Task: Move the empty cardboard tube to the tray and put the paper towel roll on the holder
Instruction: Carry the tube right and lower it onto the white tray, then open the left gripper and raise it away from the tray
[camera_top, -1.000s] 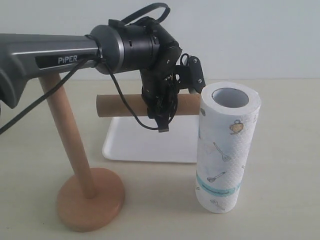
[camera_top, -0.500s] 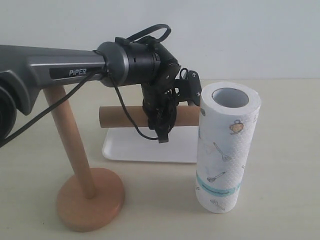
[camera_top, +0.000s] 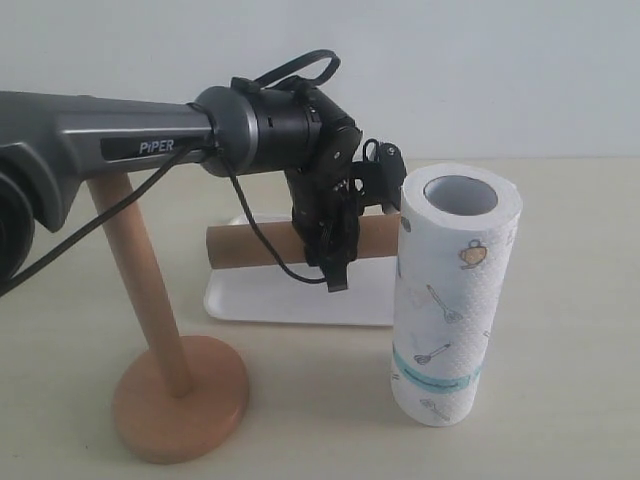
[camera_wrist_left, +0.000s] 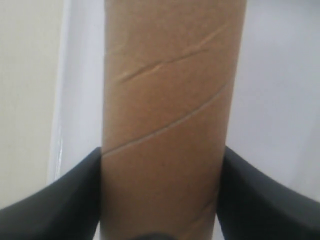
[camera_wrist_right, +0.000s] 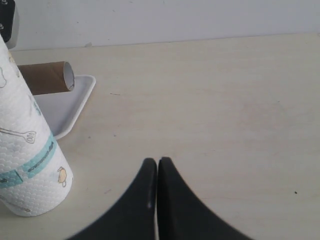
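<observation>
We see the tray (camera_top: 260, 300) lying flat between the holder (camera_top: 140, 290) and the paper towel roll (camera_top: 455, 290), which stands upright on the table (camera_wrist_right: 225, 100) just beside the tray's right corner. The empty cardboard tube (camera_top: 250, 245) hangs level over the tray, its long axis running along the tray's length. It is so low that we cannot tell whether it touches. Our left gripper (camera_top: 335, 262) comes from above and pinches the tube across its width, a finger on each side. We judge that release needs only a straight lowering. The right gripper (camera_wrist_right: 157, 195), fingers pressed together, sits well apart from the tube, nearer the roll.
</observation>
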